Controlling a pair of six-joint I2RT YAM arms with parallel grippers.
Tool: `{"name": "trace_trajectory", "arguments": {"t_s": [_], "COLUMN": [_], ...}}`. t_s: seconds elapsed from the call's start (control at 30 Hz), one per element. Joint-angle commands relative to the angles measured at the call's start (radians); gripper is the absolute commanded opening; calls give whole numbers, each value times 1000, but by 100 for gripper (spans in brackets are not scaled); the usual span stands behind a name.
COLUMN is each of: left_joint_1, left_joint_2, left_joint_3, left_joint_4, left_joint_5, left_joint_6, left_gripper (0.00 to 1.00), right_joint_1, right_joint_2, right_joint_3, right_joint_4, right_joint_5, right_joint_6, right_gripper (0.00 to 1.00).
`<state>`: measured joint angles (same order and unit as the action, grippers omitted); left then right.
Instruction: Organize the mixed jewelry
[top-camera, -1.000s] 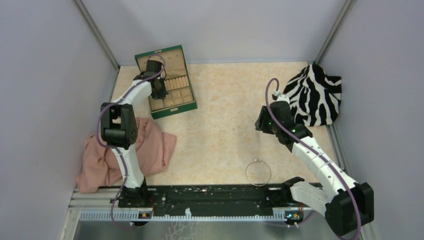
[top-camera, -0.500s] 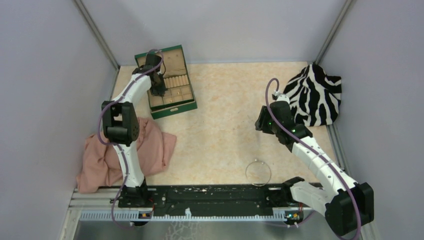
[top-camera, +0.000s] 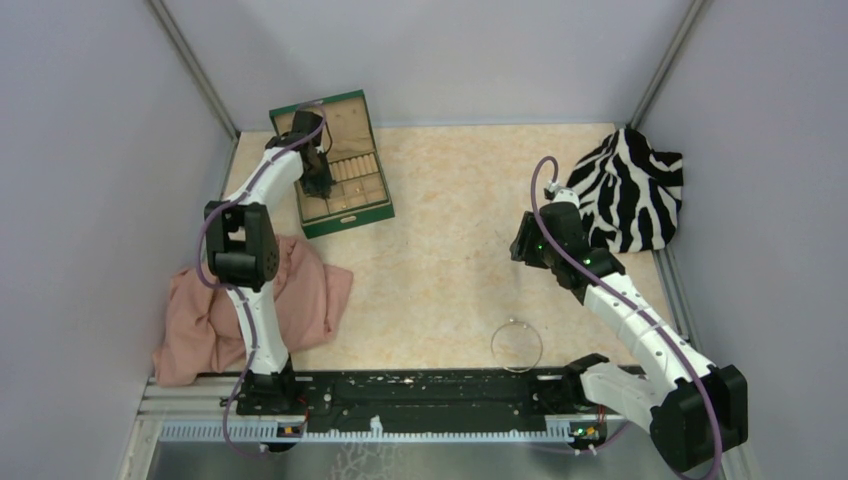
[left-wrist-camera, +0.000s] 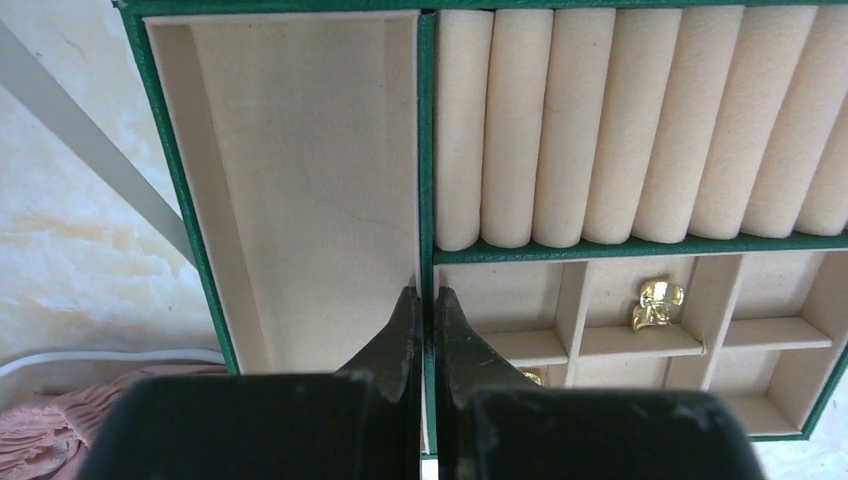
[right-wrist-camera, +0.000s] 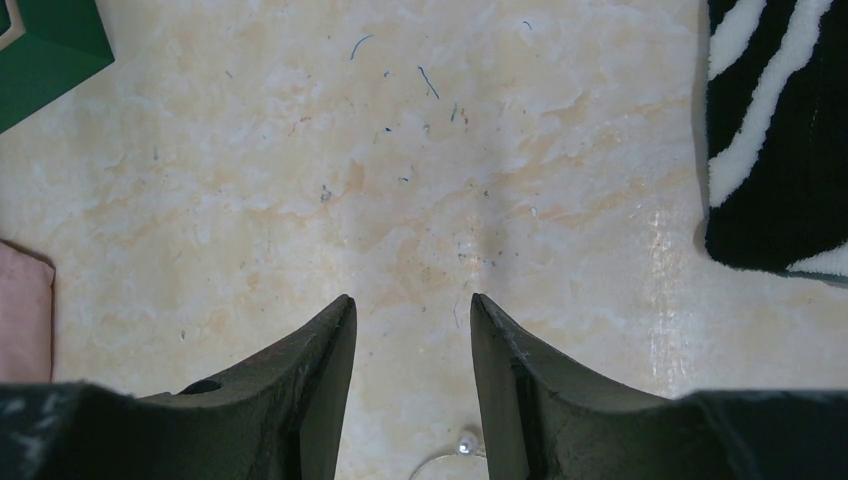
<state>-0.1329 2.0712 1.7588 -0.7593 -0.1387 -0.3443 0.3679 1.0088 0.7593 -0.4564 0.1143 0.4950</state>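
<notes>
The green box lined tan (top-camera: 333, 165) lies open at the back left. My left gripper (top-camera: 320, 185) is shut on its green divider. In the left wrist view its tips (left-wrist-camera: 425, 292) pinch the green divider between the long empty compartment (left-wrist-camera: 300, 180) and the small cells. A gold piece (left-wrist-camera: 655, 303) lies in one small cell. Another gold piece (left-wrist-camera: 530, 377) peeks out beside my finger. The thin silvery hoop (top-camera: 516, 345) lies on the table near the front. My right gripper (top-camera: 522, 245) is open and empty above bare table (right-wrist-camera: 411, 298), with the hoop's bead (right-wrist-camera: 466, 442) nearer the table's front.
A zebra-striped cloth (top-camera: 630, 190) lies at the back right and shows in the right wrist view (right-wrist-camera: 770, 130). A pink cloth (top-camera: 300, 295) lies by the left arm. Padded ring rolls (left-wrist-camera: 620, 120) fill the box's upper part. The box's corner (right-wrist-camera: 45, 50) shows in the right wrist view.
My left arm has barely moved over the box. The right arm and the hoop have not moved.
</notes>
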Motion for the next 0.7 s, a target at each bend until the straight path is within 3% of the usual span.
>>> {"name": "trace_trajectory", "arguments": {"t_s": [0.0,0.27,0.43,0.5,0.67], "left_joint_1": [4,4,4,4,3], "left_joint_2": [29,53,28,2,-138], "left_joint_3": [27,16,36,37,0], "left_joint_4": [-39,-34,-48,-46,-32], "left_joint_5": [11,-12,43,69,106], "left_joint_6": [-2,-3,3,12,33], "left_gripper": [0,0,43,47,47], "right_joint_1": [-7,-7,-7,-7,-7], "right_joint_2": [-10,-8,-8,-6,10], "right_joint_3": [-5,1,7,9,18], "right_joint_4": [40,44,41,41,47], "right_joint_5": [3,-2,-5,-6,-14], "right_joint_6": [8,6,6,5,4], "right_gripper": [46,46,46,46,46]}}
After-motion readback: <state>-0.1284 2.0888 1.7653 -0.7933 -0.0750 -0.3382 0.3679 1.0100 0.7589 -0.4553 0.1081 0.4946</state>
